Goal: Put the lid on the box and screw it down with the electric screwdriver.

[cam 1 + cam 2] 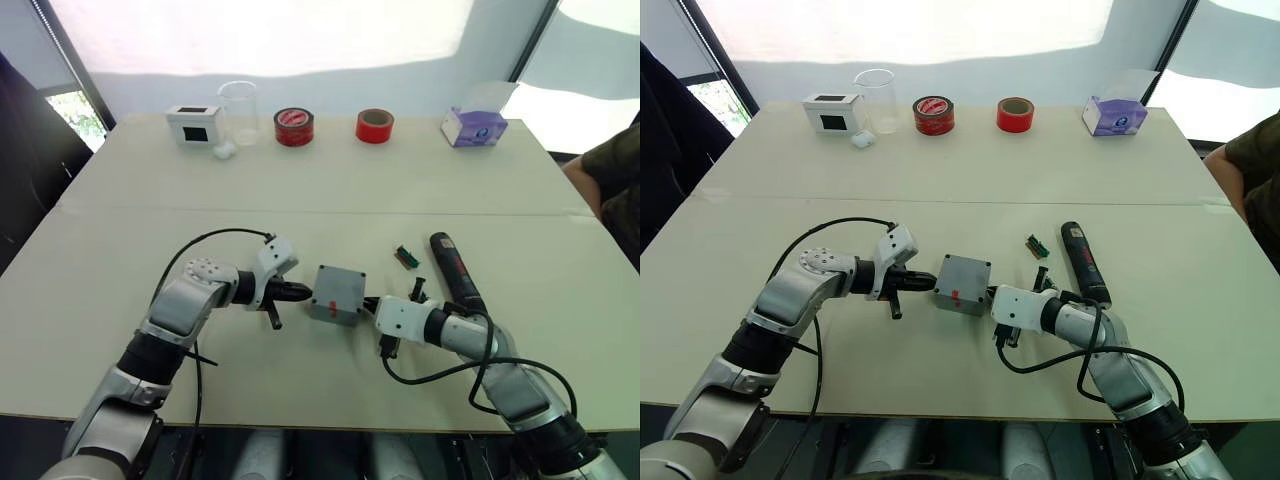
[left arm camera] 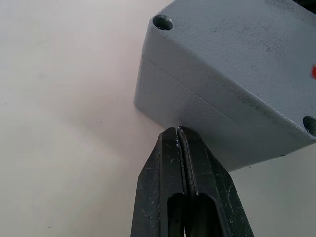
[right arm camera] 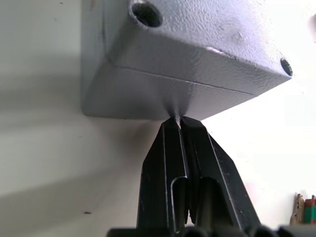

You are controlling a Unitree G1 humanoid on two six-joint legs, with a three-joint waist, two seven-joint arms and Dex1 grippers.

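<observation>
Left eye view: box (image 1: 337,294) at lower centre of frame on desk (image 1: 330,190), lid (image 1: 340,285) already seated on top. Left gripper (image 1: 305,291) and right gripper (image 1: 368,304) press its opposite sides. Electric screwdriver (image 1: 455,268) lies untouched, right of centre.

Left wrist view: fingers (image 2: 170,163) closed together, empty, tips against box wall below lid seam.

Right wrist view: fingers (image 3: 173,153) likewise pinched together, tips against box side.

Judgement: lidding done; screwing not started.
</observation>
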